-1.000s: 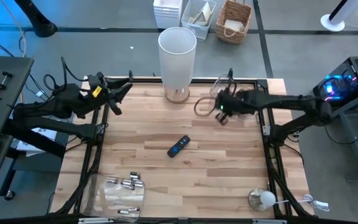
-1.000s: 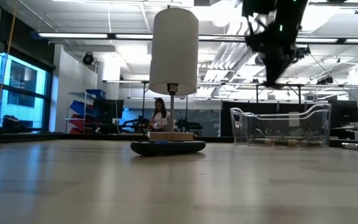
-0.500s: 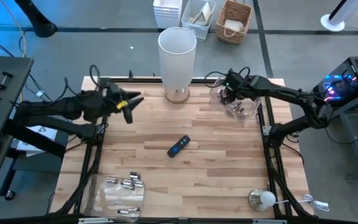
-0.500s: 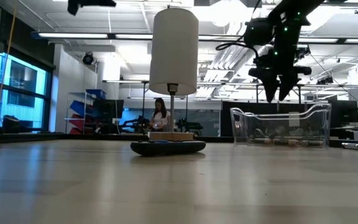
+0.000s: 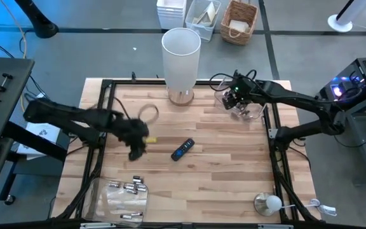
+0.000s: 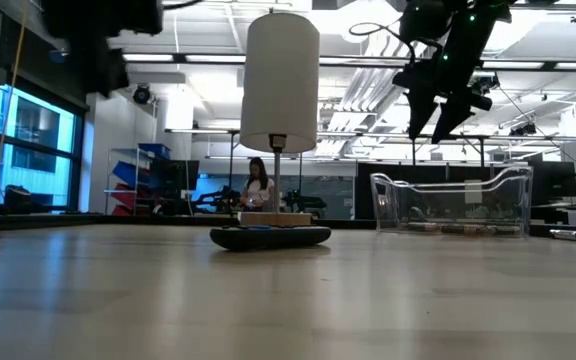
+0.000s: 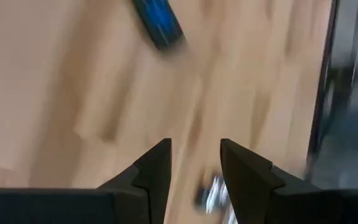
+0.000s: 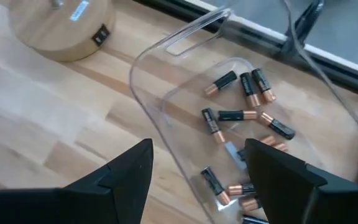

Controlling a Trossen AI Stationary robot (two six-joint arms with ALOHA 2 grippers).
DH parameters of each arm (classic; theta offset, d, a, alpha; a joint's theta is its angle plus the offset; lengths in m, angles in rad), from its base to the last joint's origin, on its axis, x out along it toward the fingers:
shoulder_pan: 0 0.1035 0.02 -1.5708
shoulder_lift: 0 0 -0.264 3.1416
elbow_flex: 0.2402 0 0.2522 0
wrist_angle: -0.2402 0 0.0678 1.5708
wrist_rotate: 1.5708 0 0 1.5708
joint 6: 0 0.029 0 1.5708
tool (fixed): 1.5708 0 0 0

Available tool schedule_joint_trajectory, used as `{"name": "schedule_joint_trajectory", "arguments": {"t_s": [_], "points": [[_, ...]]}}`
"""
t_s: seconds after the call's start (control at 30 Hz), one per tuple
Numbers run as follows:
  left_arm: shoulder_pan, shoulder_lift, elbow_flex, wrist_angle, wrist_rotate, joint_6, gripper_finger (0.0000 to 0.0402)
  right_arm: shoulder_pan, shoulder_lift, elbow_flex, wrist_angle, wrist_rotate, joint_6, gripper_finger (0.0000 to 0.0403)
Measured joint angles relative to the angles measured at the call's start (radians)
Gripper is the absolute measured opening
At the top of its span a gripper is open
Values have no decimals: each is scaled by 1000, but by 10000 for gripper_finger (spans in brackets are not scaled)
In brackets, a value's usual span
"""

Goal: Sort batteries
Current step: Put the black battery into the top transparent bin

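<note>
Several silvery batteries [image 5: 127, 188] lie in a clear tray [image 5: 107, 205] at the table's near left. Several dark, copper-ended batteries [image 8: 244, 106] lie flat on the floor of a clear bin [image 8: 166, 50] at the far right; the bin [image 6: 453, 205] also shows in the low view. My right gripper [image 8: 197, 155] hangs open above that bin [image 5: 250, 113], empty. My left gripper [image 5: 136, 145] is open and empty over the table's middle left, pointing steeply down, between the black remote [image 5: 183, 149] and the tray. In the left wrist view the blurred batteries [image 7: 215, 193] show beyond the fingers.
A tall white lamp [image 5: 182, 57] on a wooden base stands at the far middle, close to the bin. The black remote [image 6: 270, 237] with a blue mark lies mid-table. A small round lamp [image 5: 269, 203] sits at the near right. Black frame rails run along the table's sides.
My left gripper has swung from the far left edge toward the table's middle and near side, dropping and tipping to point steeply down. My right gripper has gone toward the far right over the clear bin and its fingers have opened.
</note>
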Motion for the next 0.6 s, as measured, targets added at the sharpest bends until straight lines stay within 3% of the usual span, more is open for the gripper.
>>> {"name": "schedule_joint_trajectory", "arguments": {"t_s": [0.07,0.23,0.6], "points": [[-56,54,0,-53,33,80,129,2,-7,0,0,-16,-1,249],[-170,203,0,-152,-13,285,129,13,-7,0,1,-50,-9,249],[-269,402,0,82,97,320,129,21,-7,1,3,-53,-26,249]]}}
